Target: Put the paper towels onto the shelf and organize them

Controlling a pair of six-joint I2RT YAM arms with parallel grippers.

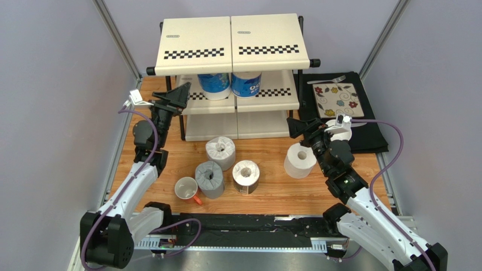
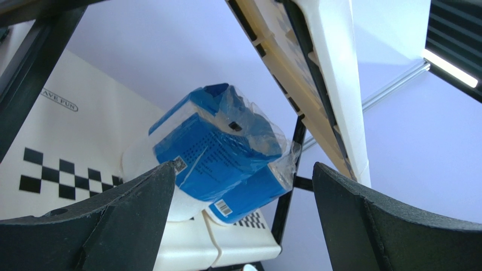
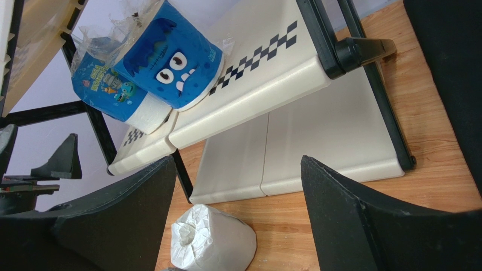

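The shelf (image 1: 232, 42) stands at the back of the table. Two blue-printed paper towel rolls (image 1: 215, 84) (image 1: 246, 83) stand side by side on its middle tier; they also show in the left wrist view (image 2: 218, 152) and the right wrist view (image 3: 172, 62). A white wrapped roll (image 1: 220, 151), a grey roll (image 1: 210, 178), a dark-wrapped roll (image 1: 246, 176) and a plain white roll (image 1: 299, 160) stand on the table. My left gripper (image 1: 180, 97) (image 2: 243, 169) is open and empty at the middle tier's left end. My right gripper (image 1: 295, 129) (image 3: 237, 164) is open and empty by the shelf's right front.
A white mug with an orange handle (image 1: 186, 188) sits next to the grey roll. A black mat (image 1: 368, 121) with a floral tile (image 1: 338, 100) and a fork (image 1: 327, 80) lies right of the shelf. Grey walls close in both sides.
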